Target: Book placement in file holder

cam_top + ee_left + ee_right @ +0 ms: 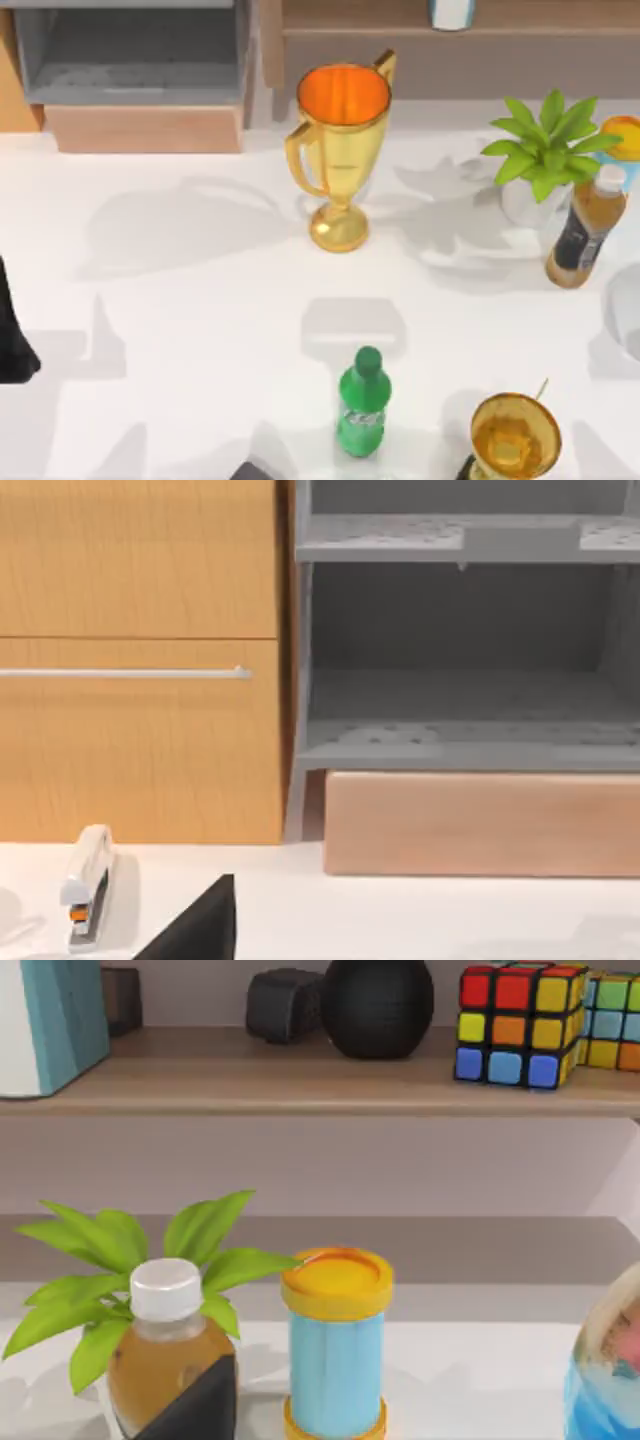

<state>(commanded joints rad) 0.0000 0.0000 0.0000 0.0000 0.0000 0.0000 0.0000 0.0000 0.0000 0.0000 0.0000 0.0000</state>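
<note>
The book point(50, 1020), teal-blue with white page edges, stands upright on the brown wooden shelf point(300, 1080); from above its top shows at the back right point(450, 12). The grey file holder point(130, 55) sits at the back left on a tan block, and its dark inside faces the left wrist camera point(460, 680). My left arm point(12, 340) is a black shape at the table's left edge, well in front of the holder. A dark corner of my left gripper point(195, 930) and of my right gripper point(195, 1405) shows low in each wrist view, holding nothing that I can see.
A gold trophy point(340, 150) stands mid-table. A plant point(545, 150), a tea bottle point(585, 225) and a yellow-lidded blue can point(335, 1340) crowd the right. A green bottle point(362, 405) and a gold cup point(515, 435) stand in front. A stapler point(85, 885) lies by a wooden cabinet point(140, 660).
</note>
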